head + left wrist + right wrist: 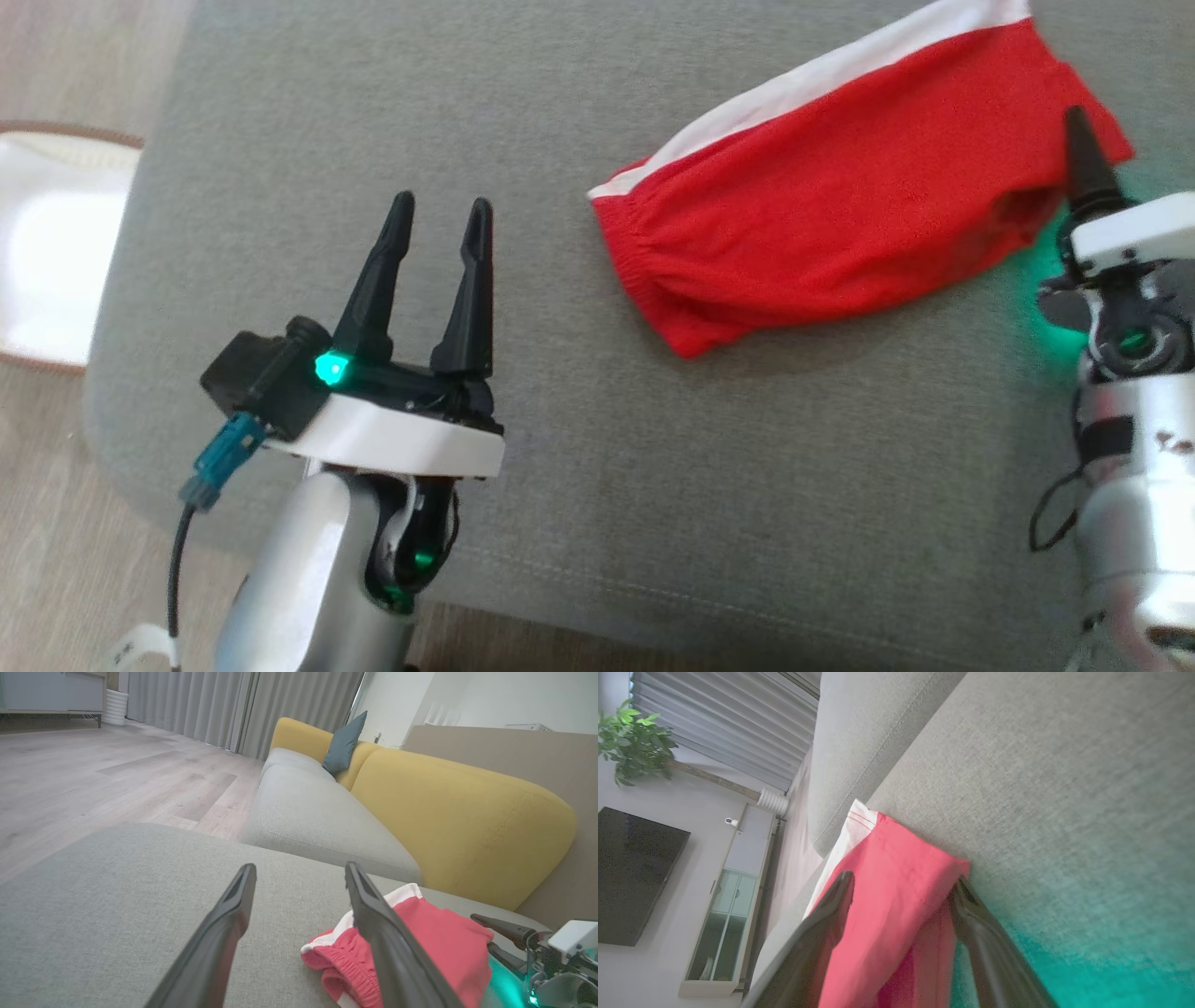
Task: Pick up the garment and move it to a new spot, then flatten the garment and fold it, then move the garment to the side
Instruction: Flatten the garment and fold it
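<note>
Red folded fabric shorts with a white side stripe point(840, 187) lie at upper right on the grey woven cushion point(653, 467); right gripper point(902, 881) straddles their edge, fingers spread; left gripper point(442, 205), lower left, spread and empty

The dark 2-fingered left gripper point(442, 205) on its silver forearm point(289, 569) points up the head view, jaws spread. The matching right gripper point(902, 881) is likewise wide apart.

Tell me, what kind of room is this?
Most likely a living room in a home: there's a sofa with yellow back cushions, a dark TV on the wall, and long grey curtains.
</note>
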You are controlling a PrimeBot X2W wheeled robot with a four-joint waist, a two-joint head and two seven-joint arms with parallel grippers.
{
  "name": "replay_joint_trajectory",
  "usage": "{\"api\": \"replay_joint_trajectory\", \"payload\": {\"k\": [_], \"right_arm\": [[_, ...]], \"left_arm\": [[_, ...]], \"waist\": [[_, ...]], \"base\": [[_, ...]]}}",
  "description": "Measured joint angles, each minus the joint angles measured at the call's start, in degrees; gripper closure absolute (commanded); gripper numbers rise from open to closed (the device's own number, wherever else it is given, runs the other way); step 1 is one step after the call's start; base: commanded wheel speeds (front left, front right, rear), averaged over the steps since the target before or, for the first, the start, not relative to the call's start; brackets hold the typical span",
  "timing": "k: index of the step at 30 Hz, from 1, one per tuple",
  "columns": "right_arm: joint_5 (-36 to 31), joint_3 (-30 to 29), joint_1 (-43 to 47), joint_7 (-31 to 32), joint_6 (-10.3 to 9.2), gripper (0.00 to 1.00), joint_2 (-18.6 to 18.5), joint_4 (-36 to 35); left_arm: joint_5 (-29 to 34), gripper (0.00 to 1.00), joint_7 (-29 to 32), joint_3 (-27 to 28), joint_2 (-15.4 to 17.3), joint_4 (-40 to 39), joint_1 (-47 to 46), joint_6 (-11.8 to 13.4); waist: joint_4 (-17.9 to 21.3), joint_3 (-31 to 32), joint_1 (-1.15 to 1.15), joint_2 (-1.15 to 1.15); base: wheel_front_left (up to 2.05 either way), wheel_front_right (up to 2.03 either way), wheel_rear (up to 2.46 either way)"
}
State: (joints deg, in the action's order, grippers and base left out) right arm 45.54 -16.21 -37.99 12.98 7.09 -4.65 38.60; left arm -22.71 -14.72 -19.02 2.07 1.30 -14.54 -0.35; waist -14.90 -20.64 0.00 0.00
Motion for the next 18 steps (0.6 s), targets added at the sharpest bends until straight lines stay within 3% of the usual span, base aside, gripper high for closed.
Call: {"api": "replay_joint_trajectory", "payload": {"k": [8, 18], "right_arm": [[-8.7, -8.4, -6.9, 3.2, -0.05, 0.0, -1.0, 8.8], [-18.1, -13.1, -14.0, 6.9, -0.04, 0.0, -1.7, 16.6]], "left_arm": [[-1.2, 0.0, 0.0, -1.0, 0.0, -2.7, -0.3, 1.1], [-2.2, 0.0, 0.0, -1.3, 0.0, -2.9, -0.3, 1.5]], "waist": [[-2.7, -0.3, 0.0, 0.0], [-3.5, -0.7, 0.0, 0.0]], "base": [[0.0, 0.0, 0.0], [0.0, 0.0, 0.0]]}}
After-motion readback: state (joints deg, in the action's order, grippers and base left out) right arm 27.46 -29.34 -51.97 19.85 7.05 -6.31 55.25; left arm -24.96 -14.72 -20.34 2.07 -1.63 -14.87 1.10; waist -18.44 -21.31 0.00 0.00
